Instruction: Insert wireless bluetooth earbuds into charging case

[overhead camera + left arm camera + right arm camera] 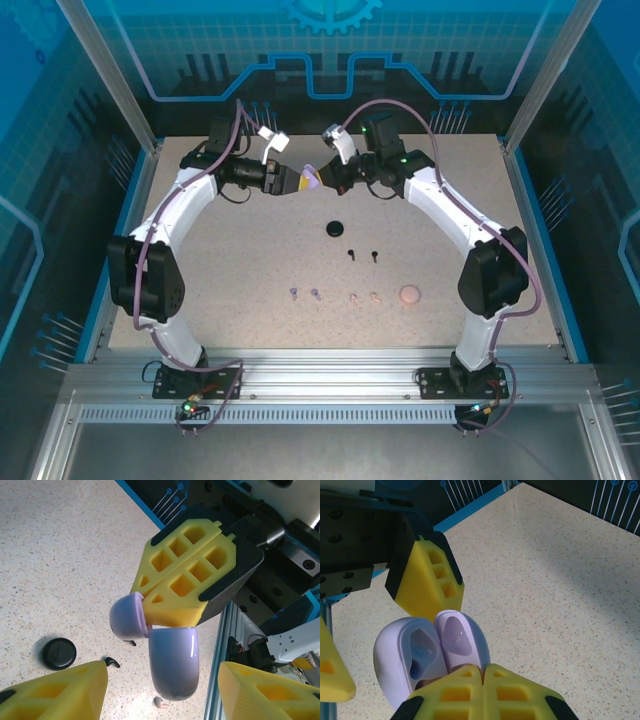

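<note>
A lilac charging case [312,183] hangs open above the back middle of the table. My right gripper [483,671] is shut on it near the hinge, and its two hollow halves [427,650] face the right wrist camera. My left gripper [162,669] is open, with one yellow finger [60,692] on each side of the case body [172,662] and a gap on both sides. On the table lie two lilac earbuds [304,294], two black earbuds [363,255] and two pale pink earbuds [363,297].
A shut black round case [336,228] lies on the table just below the grippers. A pink round case [409,295] lies to the right of the earbud row. Blue-edged walls [120,230] border the table on the left, right and back.
</note>
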{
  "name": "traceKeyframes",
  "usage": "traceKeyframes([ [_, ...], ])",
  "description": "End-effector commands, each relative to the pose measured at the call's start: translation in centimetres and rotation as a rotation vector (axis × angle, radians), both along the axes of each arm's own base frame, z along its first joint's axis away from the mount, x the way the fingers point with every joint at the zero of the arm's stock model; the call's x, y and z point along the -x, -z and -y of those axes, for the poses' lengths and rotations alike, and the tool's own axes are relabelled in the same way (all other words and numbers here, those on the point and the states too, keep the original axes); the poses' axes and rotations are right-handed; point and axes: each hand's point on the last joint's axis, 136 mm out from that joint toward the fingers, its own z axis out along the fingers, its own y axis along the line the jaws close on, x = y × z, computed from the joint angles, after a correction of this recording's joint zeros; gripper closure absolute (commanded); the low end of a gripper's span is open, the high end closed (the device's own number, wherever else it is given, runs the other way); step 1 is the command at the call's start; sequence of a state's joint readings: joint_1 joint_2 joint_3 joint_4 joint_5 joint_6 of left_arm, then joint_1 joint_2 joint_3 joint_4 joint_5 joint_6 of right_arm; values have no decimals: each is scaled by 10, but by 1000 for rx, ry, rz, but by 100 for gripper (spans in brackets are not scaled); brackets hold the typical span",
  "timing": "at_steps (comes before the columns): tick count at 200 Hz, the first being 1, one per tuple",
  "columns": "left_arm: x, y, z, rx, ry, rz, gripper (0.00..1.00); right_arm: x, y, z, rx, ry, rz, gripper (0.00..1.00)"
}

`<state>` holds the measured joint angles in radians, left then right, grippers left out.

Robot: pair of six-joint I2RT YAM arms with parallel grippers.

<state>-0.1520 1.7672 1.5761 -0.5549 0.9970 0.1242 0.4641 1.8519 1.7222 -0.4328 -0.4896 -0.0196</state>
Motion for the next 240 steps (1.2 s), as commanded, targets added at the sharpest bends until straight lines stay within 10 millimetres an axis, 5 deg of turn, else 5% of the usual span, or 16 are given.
traceKeyframes([
  [1,3,-6,1,31,41,1,41,0,-2,-6,-11,-30,-12,100],
  [193,6,1,9,25,78,-25,61,4,1,-18,-6,-66,-24,100],
  [240,6,-1,11,28,82,-16,77,6,-4,-19,-10,-70,-17,100],
])
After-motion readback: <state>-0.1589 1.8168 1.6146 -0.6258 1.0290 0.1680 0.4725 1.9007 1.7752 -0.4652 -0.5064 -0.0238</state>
